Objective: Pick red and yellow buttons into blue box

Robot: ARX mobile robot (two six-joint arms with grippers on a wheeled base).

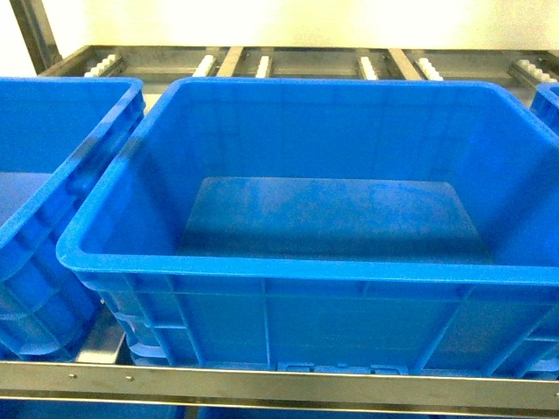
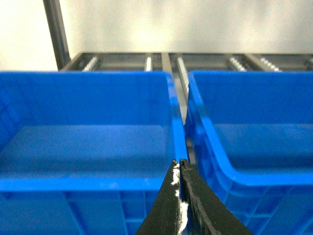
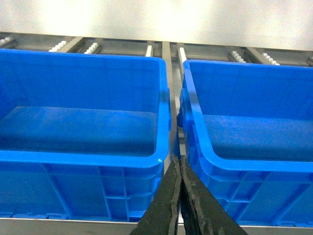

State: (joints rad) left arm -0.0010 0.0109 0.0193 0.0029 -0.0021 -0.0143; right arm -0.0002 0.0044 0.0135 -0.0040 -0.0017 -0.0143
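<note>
Head view: you face the blue box (image 1: 306, 279) on a roller shelf (image 1: 262, 382); its floor is bare and no buttons show, so both picks remain.

Left wrist: the left gripper (image 2: 179, 188) has its jaws together, empty, before two crates.

Right wrist: the right gripper (image 3: 178, 186) likewise, jaws together, nothing blocking.

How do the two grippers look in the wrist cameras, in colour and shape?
Both have black, tapering, wedge-shaped fingers. The left gripper carries white chipped patches along its inner edges. The right gripper looks worn and rough, greyish along its inner edges. No cables or markings are visible.
</note>
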